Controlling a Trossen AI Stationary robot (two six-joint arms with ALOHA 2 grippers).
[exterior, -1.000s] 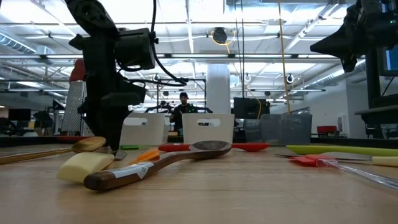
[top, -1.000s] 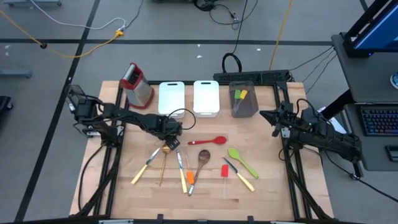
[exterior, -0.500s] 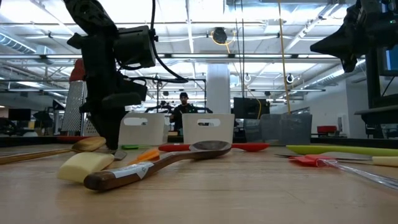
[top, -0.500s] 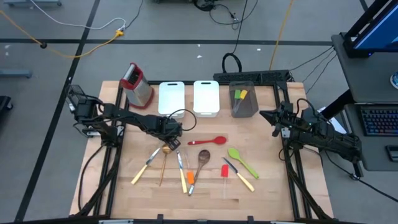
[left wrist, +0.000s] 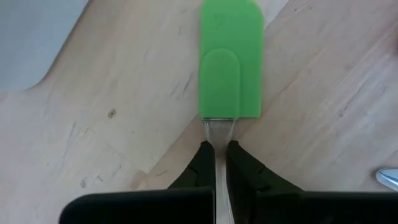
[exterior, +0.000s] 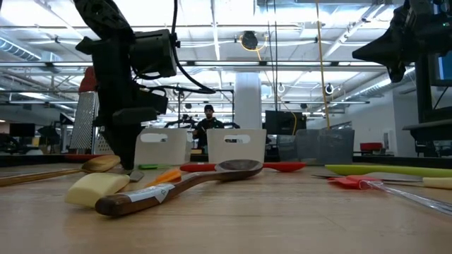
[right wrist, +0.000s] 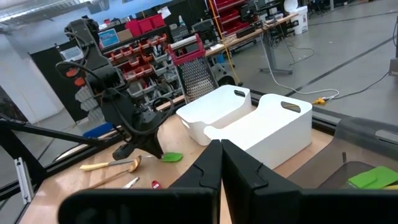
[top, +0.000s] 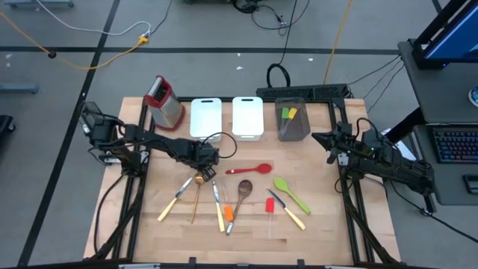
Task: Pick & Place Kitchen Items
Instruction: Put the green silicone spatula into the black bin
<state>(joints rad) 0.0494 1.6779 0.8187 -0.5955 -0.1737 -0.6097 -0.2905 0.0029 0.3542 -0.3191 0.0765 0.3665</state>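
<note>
A green spatula (left wrist: 230, 62) with a clear handle lies flat on the wooden table, just left of the red spoon (top: 250, 169). My left gripper (top: 211, 170) stands over it, pointing down and shut on it; the low view shows this gripper (exterior: 127, 166) down at the tabletop. The spatula's green head (right wrist: 172, 157) also shows in the right wrist view. Wooden spoon (top: 243, 193), gold spoon (top: 197, 196), green spoon (top: 290, 193), red spatula (top: 269, 205) and cream-handled knives (top: 175, 200) lie flat nearby. My right gripper (top: 328, 146) waits shut, raised at the table's right edge. My left gripper pinches the spatula's clear handle (left wrist: 219, 134) between its two fingers, just behind the green head. The fingers (left wrist: 206, 163) come from above, pointing down, one on each side of the handle. The spatula lies flat on the table.
Two white trays (top: 205, 117) (top: 247, 117) and a grey bin (top: 292, 122) holding green and yellow utensils stand along the far edge. A red-topped grater (top: 166, 102) stands at the far left. Bare wood lies along the near edge.
My left gripper has shut on the green spatula's clear handle while staying in place over the table. The spatula has not moved.
</note>
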